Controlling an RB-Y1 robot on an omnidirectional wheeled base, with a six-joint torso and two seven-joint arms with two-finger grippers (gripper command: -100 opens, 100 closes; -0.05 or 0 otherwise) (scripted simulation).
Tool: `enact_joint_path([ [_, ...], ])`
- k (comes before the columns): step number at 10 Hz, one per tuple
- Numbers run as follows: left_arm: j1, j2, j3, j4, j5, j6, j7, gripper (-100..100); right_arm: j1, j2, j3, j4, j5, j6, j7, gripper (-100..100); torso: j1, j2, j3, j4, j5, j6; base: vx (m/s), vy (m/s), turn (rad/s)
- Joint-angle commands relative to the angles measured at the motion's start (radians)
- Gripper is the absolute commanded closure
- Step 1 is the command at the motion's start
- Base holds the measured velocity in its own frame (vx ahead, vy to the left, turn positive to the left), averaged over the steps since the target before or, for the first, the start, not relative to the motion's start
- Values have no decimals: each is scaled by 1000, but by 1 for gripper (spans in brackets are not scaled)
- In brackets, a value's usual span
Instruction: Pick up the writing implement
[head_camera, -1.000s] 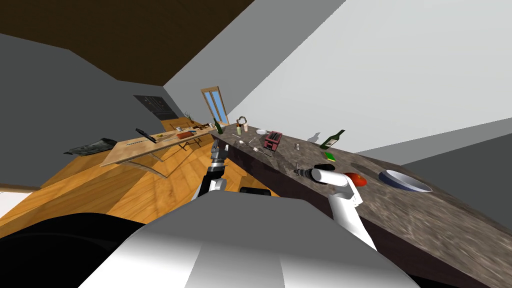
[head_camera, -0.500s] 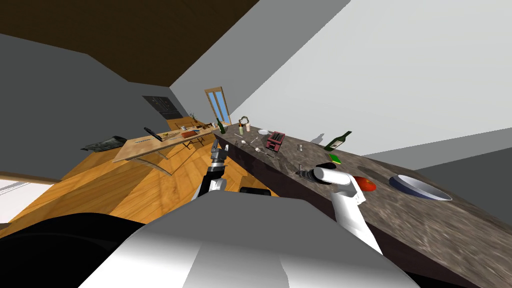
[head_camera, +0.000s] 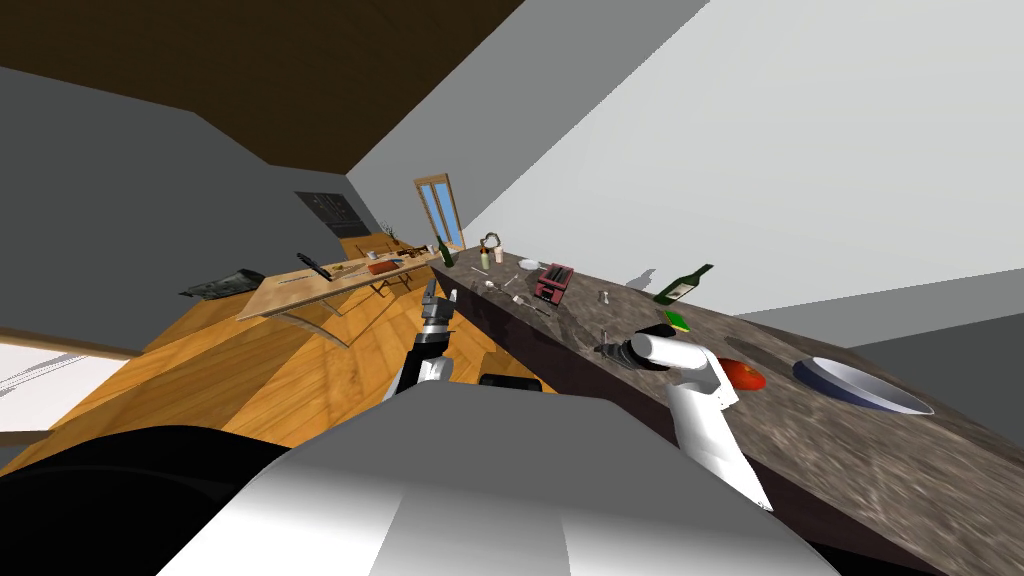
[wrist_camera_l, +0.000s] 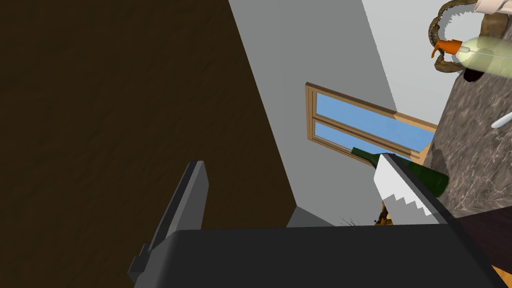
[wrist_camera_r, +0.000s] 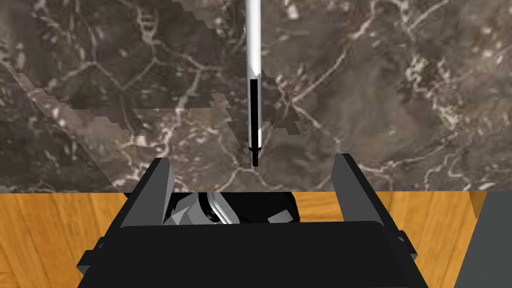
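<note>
Lying on marbled counter (wrist_camera_r: 400, 75): pen (wrist_camera_r: 254, 50).

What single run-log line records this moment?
right jaws: open, pen centred ahead | pen: lying on counter, ungrasped | left jaws: open, empty

one pen (wrist_camera_r: 254, 55), two green bottles (head_camera: 444, 252) (head_camera: 684, 284), one tomato (head_camera: 745, 375)

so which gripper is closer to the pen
Right. The right gripper hangs open at the tip of the pen on the counter; the left gripper is off its edge, over the floor.
</note>
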Motion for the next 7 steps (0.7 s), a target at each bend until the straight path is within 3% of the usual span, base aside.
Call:
enact_joint_path([
  [1,0,0,0,0,0,0,0,0,0,0,0,0,0,0,0,0,0,0,0,0,0,0,0,0,0],
  [2,0,0,0,0,0,0,0,0,-1,11,1,34,10,-33,24,-100,0,0,0,0,0,0,19,4,-36],
  [5,0,0,0,0,0,0,0,0,-2,27,2,86,25,-83,59,-100,1,-2,-1,0,0,0,30,18,-28],
  [6,0,0,0,0,0,0,0,0,-2,22,0,74,20,-69,51,-100,1,-2,-1,0,0,0,10,8,-8],
  [7,0,0,0,0,0,0,0,0,-2,23,0,76,21,-72,54,100,0,-1,-1,0,0,0,0,0,0],
])
